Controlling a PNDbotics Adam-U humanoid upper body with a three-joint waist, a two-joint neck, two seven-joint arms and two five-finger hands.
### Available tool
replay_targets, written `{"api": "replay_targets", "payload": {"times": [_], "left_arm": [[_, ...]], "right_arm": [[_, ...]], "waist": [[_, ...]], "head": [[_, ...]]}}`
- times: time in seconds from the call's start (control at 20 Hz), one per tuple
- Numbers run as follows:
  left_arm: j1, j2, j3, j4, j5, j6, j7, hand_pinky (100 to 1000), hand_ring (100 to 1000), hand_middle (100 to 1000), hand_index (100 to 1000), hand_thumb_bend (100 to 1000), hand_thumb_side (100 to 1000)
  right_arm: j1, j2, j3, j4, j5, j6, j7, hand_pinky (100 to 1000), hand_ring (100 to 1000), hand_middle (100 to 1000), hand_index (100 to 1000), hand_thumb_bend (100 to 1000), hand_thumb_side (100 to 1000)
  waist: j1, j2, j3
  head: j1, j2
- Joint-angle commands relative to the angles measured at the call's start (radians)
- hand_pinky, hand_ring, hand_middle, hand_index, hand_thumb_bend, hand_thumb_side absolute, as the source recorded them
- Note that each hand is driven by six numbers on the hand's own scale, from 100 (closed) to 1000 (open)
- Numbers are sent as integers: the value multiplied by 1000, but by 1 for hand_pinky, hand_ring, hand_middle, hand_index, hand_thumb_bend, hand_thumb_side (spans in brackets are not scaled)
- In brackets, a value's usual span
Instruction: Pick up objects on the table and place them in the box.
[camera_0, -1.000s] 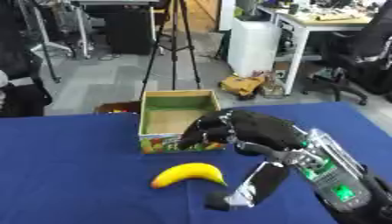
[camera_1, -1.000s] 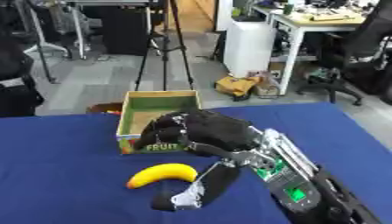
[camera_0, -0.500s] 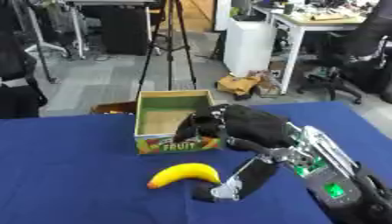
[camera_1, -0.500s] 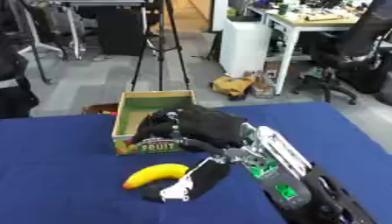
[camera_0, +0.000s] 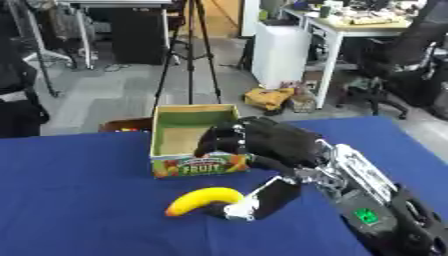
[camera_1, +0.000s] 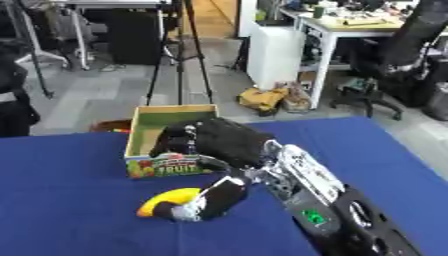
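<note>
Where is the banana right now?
The banana lies on the blue table, left of centre, just in front of the fruit box, with the right hand's thumb beside it.

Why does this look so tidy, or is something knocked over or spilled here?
Nothing stands out. The box sits upright and open on the blue table, the banana lies whole in front of it, and the right hand reaches over it. No spill or damage shows.

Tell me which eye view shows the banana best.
The left eye view: the banana lies on the blue table with nearly its whole yellow curve clear, the right hand only near its right end. In the right eye view the thumb covers its right half.
</note>
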Motion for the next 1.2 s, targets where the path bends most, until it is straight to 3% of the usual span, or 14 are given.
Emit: {"api": "replay_targets", "payload": {"times": [0.05,0.35,0.75,1.2], "left_arm": [[-13,20,-3,-20,4,1,-3,470,675,655,868,100,983],[-14,19,-6,-20,5,0,-5,470,675,656,868,100,984],[-17,17,-8,-20,9,0,-8,470,675,656,868,100,984],[-21,14,-9,-20,12,-1,-8,470,675,655,868,100,986]], "right_arm": [[-25,-5,1,41,51,3,-22,668,770,752,827,393,872],[-48,14,9,122,134,-2,-58,662,763,748,818,369,871],[-67,43,20,230,223,-23,-65,656,758,744,819,413,841],[-87,69,13,305,254,-45,-2,653,753,738,828,438,694]], "waist": [[1,-17,2],[1,-19,6],[1,-19,13],[0,-12,22]], "head": [[-11,-2],[-23,-3],[-34,-4],[-43,-7]]}}
